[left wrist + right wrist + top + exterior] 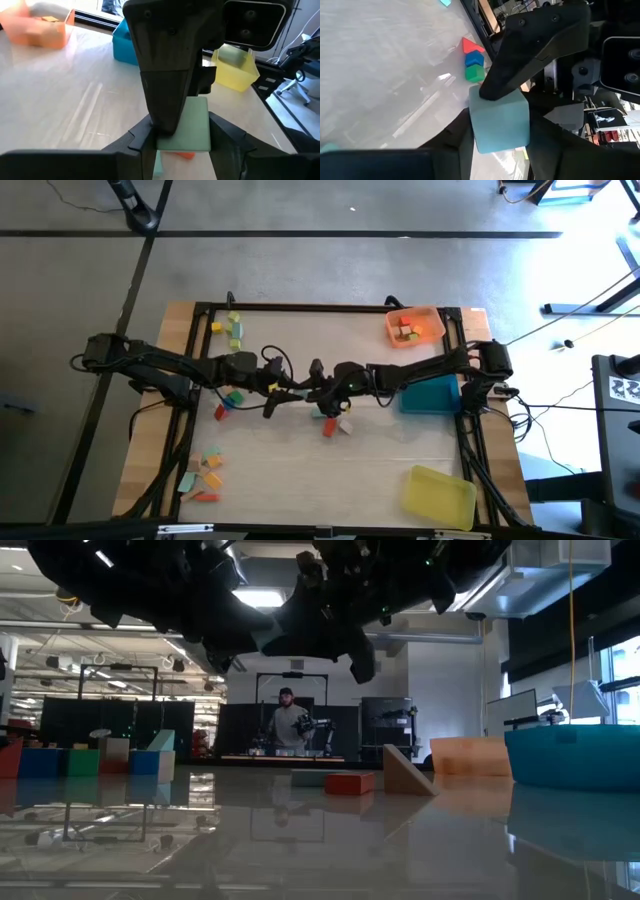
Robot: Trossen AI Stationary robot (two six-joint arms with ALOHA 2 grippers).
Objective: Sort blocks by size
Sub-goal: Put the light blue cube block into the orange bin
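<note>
Mid-air handover above the desk point(400, 455): the left gripper point(305, 387) clasps a pale teal block point(499, 122), and the right gripper point(322, 390) closes around it too. Next, I'd judge, the right lets go.

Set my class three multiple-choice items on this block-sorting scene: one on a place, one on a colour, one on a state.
1. Where do the left gripper and right gripper meet?
A. over the middle of the table
B. above the yellow tray
C. past the table's edge

2. Which tray shows blocks inside it?
A. blue
B. the orange tray
C. yellow

3. The pale green block is
A. lying flat on the table
B. resting in a tray
C. held between both grippers' fingers

Answers: 1 A, the high view shows the arms converging at the centre. 2 B, small blocks lie in it. 3 C, each wrist view shows it between that arm's fingers.
</note>
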